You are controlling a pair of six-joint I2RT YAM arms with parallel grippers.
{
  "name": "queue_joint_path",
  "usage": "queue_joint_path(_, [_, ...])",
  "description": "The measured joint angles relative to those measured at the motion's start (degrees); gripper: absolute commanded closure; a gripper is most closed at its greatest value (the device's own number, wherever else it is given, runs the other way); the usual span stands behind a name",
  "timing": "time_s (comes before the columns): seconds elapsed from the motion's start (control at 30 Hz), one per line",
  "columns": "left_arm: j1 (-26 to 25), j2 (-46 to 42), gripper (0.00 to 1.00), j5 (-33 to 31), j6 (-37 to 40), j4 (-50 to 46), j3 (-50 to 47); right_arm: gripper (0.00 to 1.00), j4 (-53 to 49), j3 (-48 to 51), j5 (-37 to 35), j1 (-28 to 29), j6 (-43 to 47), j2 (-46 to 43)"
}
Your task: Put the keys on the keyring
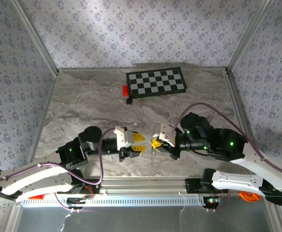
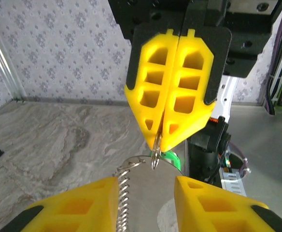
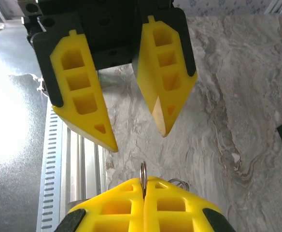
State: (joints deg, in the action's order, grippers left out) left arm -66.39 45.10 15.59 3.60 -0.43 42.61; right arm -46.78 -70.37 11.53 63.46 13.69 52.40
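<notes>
up front, right gripper (image 2: 159, 140) jaws clamp the keyring (image 3: 143, 176) (chain (image 2: 123, 193) dangling); left gripper (image 3: 138, 140) jaws apart.

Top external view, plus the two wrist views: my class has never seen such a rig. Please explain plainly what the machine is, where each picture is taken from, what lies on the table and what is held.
These are two robot arms bolted side by side at the near edge of a marble table. One picture looks down from above and behind them. The other two come from a camera on each wrist. The yellow wedges are gripper fingers. The left gripper is open. The right gripper is shut on the keyring, a thin metal ring with a chain and a green tag. Farther back lie a checkerboard and a small red block.
</notes>
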Motion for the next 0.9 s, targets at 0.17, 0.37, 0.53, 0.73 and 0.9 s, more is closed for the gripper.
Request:
queue_joint_path(0.17, [0.00, 1.14, 0.67, -0.04, 0.96, -1.62, 0.00, 1.00, -1.36, -0.42, -0.24, -0.24, 0.79, 2.32])
queue_joint_path(0.37, [-0.07, 2.84, 0.73, -0.22, 1.40, -1.51, 0.00, 1.00, -1.44, -0.57, -0.22, -0.24, 1.01, 4.02])
queue_joint_path(0.53, [-0.15, 3.06, 0.80, -0.24, 1.42, -0.59, 0.00, 1.00, -1.20, -0.57, -0.15, -0.24, 0.98, 4.11])
queue_joint_path(0.73, [-0.15, 3.06, 0.87, -0.22, 1.38, 0.28, 0.00, 1.00, -1.01, -0.57, 0.74, -0.35, 0.98, 4.17])
queue_joint_path(0.9, [-0.15, 3.06, 0.94, -0.26, 1.36, 0.57, 0.00, 1.00, -0.85, -0.57, 1.49, -0.61, 0.96, 4.11])
